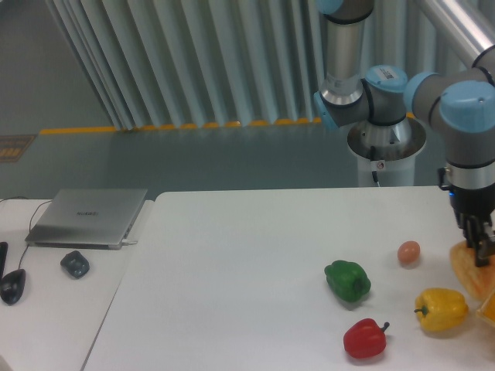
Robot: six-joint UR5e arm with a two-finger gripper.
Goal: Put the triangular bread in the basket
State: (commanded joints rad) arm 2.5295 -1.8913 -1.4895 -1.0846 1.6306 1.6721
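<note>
Triangular bread (472, 270) clamped between jaws, hanging beside yellow pepper (441, 308), above table (232, 294)

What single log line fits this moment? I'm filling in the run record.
phase: carry | claw: shut on triangular bread, held off table | basket: corner visible at right edge | bread above yellow bell pepper | placement: not yet done
</note>
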